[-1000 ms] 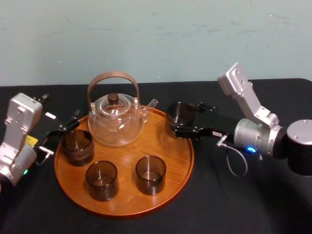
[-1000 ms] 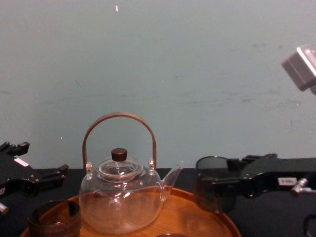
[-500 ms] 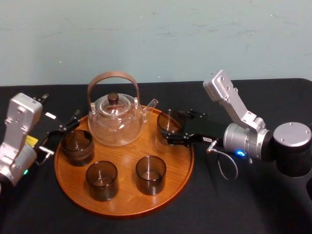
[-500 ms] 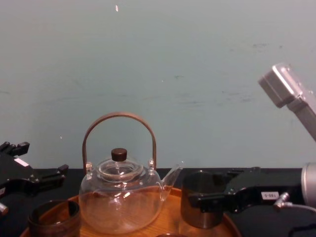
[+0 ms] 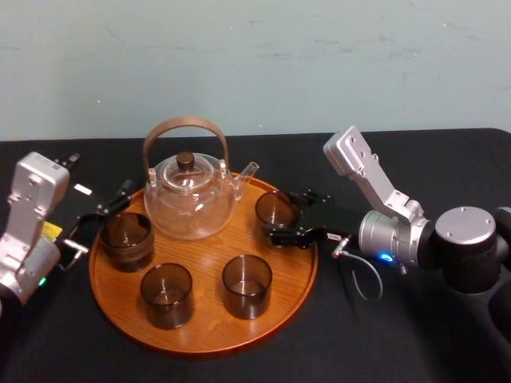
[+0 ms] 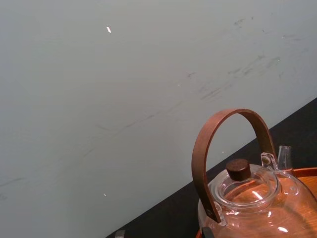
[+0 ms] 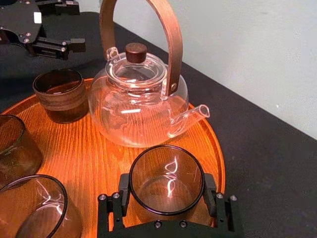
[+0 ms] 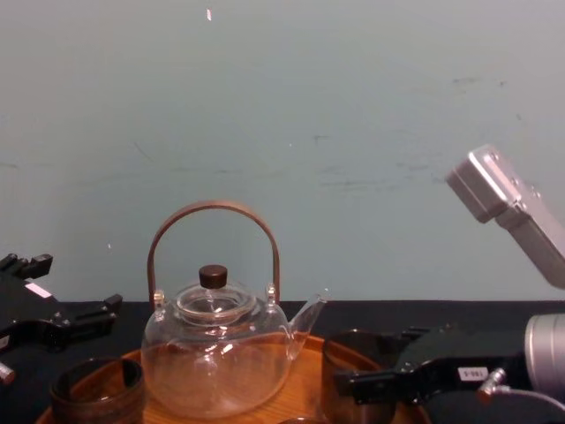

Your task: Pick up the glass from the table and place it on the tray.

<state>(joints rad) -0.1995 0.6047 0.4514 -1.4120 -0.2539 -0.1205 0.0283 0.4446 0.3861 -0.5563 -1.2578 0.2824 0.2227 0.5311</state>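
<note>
At the lower centre of our head view lies the tray [image 5: 204, 331]. On its right part our right gripper [image 5: 285, 217] has its jaws clamped on the sides of the glass [image 5: 277, 210]. Our left gripper [image 5: 100, 217] sits at the tray's left edge, jaws apart. Farther back stands the teapot [image 5: 190, 195].

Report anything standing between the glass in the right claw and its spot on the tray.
Nothing visible does. The right claw holds the glass at the tray's right rear, bare wood beneath it. The teapot stands apart on its left, other glasses nearer the front. The left claw sits parked by the tray's left edge.
</note>
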